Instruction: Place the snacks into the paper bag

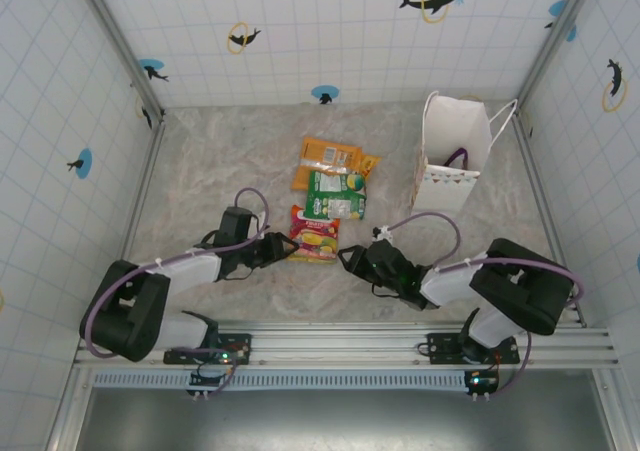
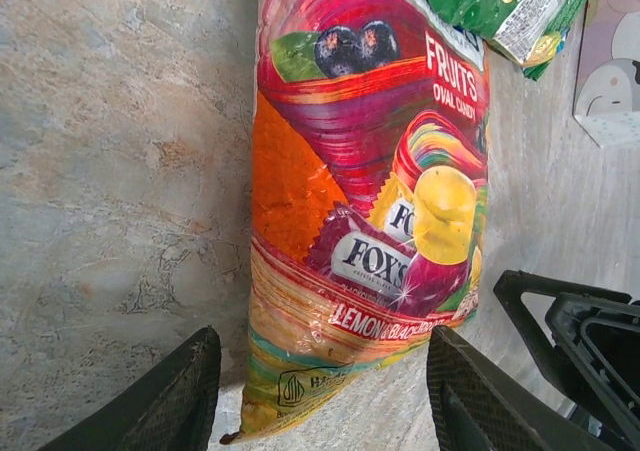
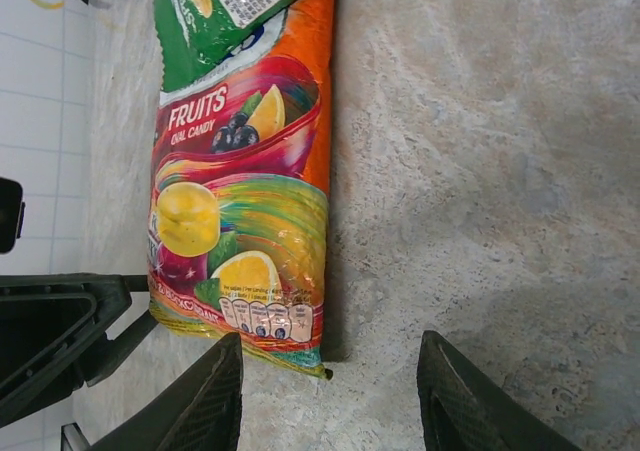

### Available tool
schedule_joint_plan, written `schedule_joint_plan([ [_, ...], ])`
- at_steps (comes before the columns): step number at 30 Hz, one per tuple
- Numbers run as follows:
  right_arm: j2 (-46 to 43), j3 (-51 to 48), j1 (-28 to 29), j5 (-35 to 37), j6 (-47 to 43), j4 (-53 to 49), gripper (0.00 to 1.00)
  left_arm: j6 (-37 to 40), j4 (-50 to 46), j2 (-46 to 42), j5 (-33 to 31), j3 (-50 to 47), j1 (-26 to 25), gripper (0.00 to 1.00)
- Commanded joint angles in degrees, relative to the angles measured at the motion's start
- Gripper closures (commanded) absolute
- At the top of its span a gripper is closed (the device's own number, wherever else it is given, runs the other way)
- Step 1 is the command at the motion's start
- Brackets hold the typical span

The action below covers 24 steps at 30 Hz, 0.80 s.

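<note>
**Top view:** The left hand (image 1: pixel 278 248) lies low on the marble-patterned table (image 1: pixel 200 171), fingers spread at the near end of the Fox's fruit candy packet (image 1: pixel 314 234). The right hand (image 1: pixel 350 259) sits just beside the packet's other flank, also spread. A green packet (image 1: pixel 337 193) overlaps the candy packet's far end, and orange packets (image 1: pixel 330 156) lie beyond it. The white paper bag (image 1: pixel 452 151) stands upright with its mouth open, well apart at the right rear.

**Left wrist view:** The left hand (image 2: pixel 320 371) has its fingers wide on either side of the candy packet's (image 2: pixel 370 201) crimped near end, gripping nothing. The packet is nearly as broad as the gap. A clean pickup probably means going down to the table and closing firmly across that end, since the glossy film looks likely to slip or buckle. The green packet (image 2: pixel 510 6) rests on the far corner, so a slow, low draw towards the arm should let it slide off rather than ride along.

**Right wrist view:** The right hand (image 3: pixel 330 371) is open and empty, with the candy packet's near corner reaching past its left finger into the gap. The two hands are close, so the right one would do best to stay clear of the lift path. It could also help by steadying the bag.
</note>
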Motion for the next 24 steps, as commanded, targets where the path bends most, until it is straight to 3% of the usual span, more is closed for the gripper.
schedule_joint_plan([
  [1,1.93,1.76,-0.2,0.61,2.69,4.63,0.52,-1.12,1.76,0.82,1.54,-0.66,0.49,0.44],
  [10,5.97,1.93,-0.37,-1.32,5.92,9.04,0.52,-1.52,3.79,2.54,3.51,-0.97,0.57,0.45],
  [17,8.18,2.99,-0.67,-3.28,6.16,10.33,0.59,-2.45,6.66,3.78,5.69,-1.2,0.54,0.49],
  [24,9.75,4.14,-0.89,-5.0,5.91,11.52,0.65,-2.65,7.99,4.43,7.57,-0.62,0.5,0.61],
])
